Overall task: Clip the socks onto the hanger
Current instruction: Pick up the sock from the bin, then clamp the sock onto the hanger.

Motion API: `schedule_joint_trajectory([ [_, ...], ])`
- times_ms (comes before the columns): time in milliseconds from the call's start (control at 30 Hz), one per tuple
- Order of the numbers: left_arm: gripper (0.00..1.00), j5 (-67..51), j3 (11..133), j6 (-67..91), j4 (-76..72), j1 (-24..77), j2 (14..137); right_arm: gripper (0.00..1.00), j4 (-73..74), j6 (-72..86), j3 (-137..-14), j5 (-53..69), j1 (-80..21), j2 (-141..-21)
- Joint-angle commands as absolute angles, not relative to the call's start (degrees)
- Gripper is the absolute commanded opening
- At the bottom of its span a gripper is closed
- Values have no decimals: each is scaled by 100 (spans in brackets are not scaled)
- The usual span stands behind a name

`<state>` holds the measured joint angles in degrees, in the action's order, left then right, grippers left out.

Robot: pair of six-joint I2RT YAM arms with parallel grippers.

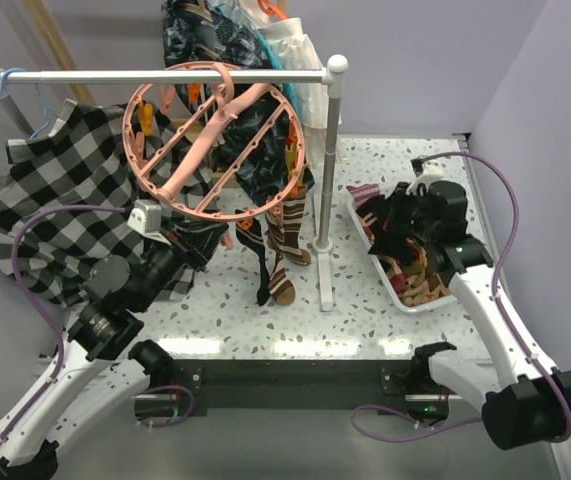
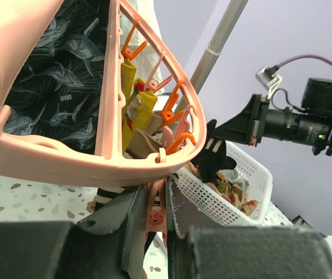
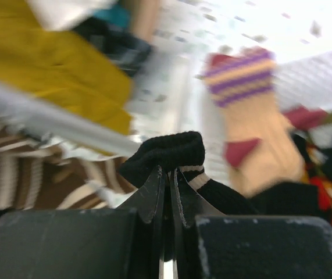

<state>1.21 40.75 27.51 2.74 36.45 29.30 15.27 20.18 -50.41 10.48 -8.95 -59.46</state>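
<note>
Left arm angles up from lower left, left gripper clamped on a pink clip under the hanger at upper centre; right arm bends over the basket at right, right gripper pinched tight on a black sock.

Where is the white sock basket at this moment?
In the top view, the white basket sits on the right side of the table, just right of the rail's upright post, socks heaped inside.
</note>
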Motion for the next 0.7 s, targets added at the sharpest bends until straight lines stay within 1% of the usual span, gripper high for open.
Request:
schedule_joint_trajectory([
  [0,0,26,4342,2848,202,3639,2997,0,1046,2030,-5572,1556,-1650,-5564],
  [33,0,26,4350,2856,193,3647,3006,0,1011,2074,-5624,1538,-2026,-5555],
  [100,0,26,4368,2865,193,3639,3015,0,888,2197,-5713,1608,-2371,-5537],
  [233,0,26,4377,2892,167,3639,3024,0,144,2714,-5669,1749,-3433,-5555],
  [300,0,26,4368,2909,141,3639,3032,0,-191,2847,-5520,1723,-3786,-5598],
  [500,0,26,4368,2936,149,3647,3024,0,-1089,2953,-5572,1503,-5534,-6134],
  [667,0,26,4368,2936,149,3647,3015,0,-1546,3102,-5827,1240,-6002,-6819],
])
